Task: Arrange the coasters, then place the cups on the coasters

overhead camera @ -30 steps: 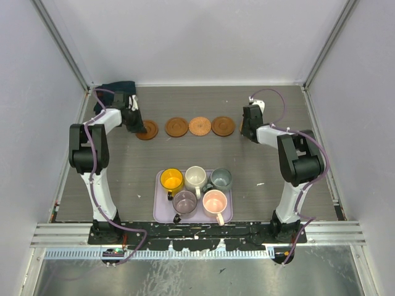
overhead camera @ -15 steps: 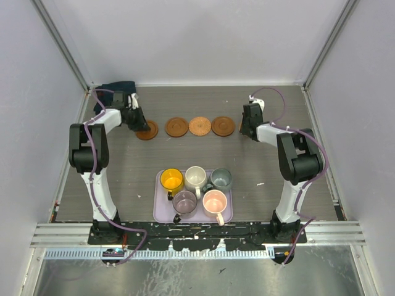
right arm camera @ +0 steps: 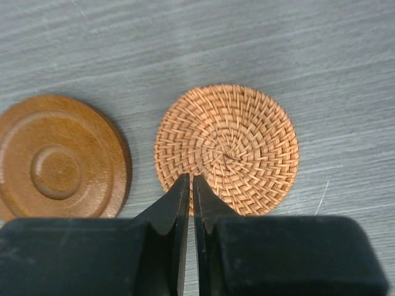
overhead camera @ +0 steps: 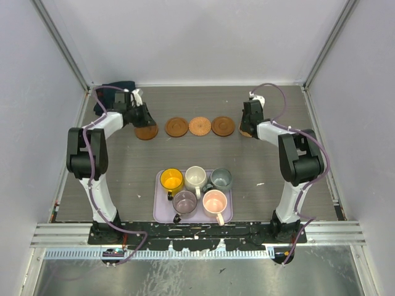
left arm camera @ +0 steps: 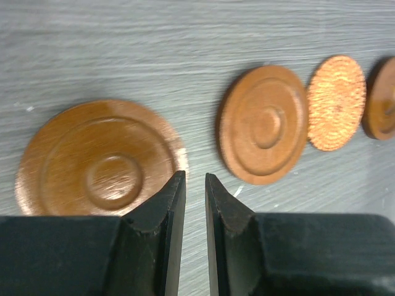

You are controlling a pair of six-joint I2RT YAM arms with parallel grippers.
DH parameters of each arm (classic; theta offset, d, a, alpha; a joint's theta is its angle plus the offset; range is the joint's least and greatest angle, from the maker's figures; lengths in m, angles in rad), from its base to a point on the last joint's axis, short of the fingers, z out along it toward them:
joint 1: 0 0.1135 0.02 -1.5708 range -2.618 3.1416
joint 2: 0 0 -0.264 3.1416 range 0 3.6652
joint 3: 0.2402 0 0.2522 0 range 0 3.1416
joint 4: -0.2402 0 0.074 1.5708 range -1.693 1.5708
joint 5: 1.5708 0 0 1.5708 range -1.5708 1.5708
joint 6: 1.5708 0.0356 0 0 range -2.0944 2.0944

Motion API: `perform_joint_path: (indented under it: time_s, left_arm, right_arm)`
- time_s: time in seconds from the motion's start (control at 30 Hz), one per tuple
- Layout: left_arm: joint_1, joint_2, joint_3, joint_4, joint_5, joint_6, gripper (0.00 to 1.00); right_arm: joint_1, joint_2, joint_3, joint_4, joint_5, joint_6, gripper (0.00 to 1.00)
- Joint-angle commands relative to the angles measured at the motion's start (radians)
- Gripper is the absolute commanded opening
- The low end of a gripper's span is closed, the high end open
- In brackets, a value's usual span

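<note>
Coasters (overhead camera: 200,126): left gripper (left arm camera: 195,185) reaches over one, slightly parted; right gripper (right arm camera: 191,185) seemingly clenched, empty.

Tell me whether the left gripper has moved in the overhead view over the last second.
Yes. The left gripper has shifted right, from the leftmost coaster's left edge to over its far edge.

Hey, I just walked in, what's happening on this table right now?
A two-armed robot is arranging coasters in a row along the far side of the table. The left gripper, jaws slightly apart and empty, is at the edge of the leftmost wooden coaster. The right gripper, jaws almost closed, is at the edge of the woven coaster at the right end. All five cups sit on the lavender tray, none on a coaster yet.
</note>
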Motion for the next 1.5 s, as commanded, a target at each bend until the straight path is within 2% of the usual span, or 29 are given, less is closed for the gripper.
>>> perform_joint_path:
  time_s: [0.0, 0.3, 0.57, 0.93, 1.47]
  left_arm:
    - [-0.065, -0.084, 0.009, 0.099, 0.040, 0.018, 0.21]
    - [-0.164, -0.029, 0.049, 0.104, 0.041, 0.019, 0.20]
    - [-0.220, 0.060, 0.150, 0.058, 0.024, 0.036, 0.20]
    - [-0.221, 0.131, 0.245, -0.082, -0.073, 0.040, 0.19]
    - [-0.222, 0.191, 0.270, -0.088, -0.051, 0.026, 0.18]
  right_arm:
    - [-0.001, -0.098, 0.068, 0.019, -0.008, -0.015, 0.13]
    - [0.014, -0.125, 0.042, 0.045, -0.083, -0.023, 0.13]
    - [0.041, -0.085, 0.058, 0.078, -0.148, -0.040, 0.13]
    - [0.083, 0.013, 0.162, 0.069, -0.202, -0.048, 0.13]
    - [0.112, 0.085, 0.201, 0.057, -0.236, -0.037, 0.13]
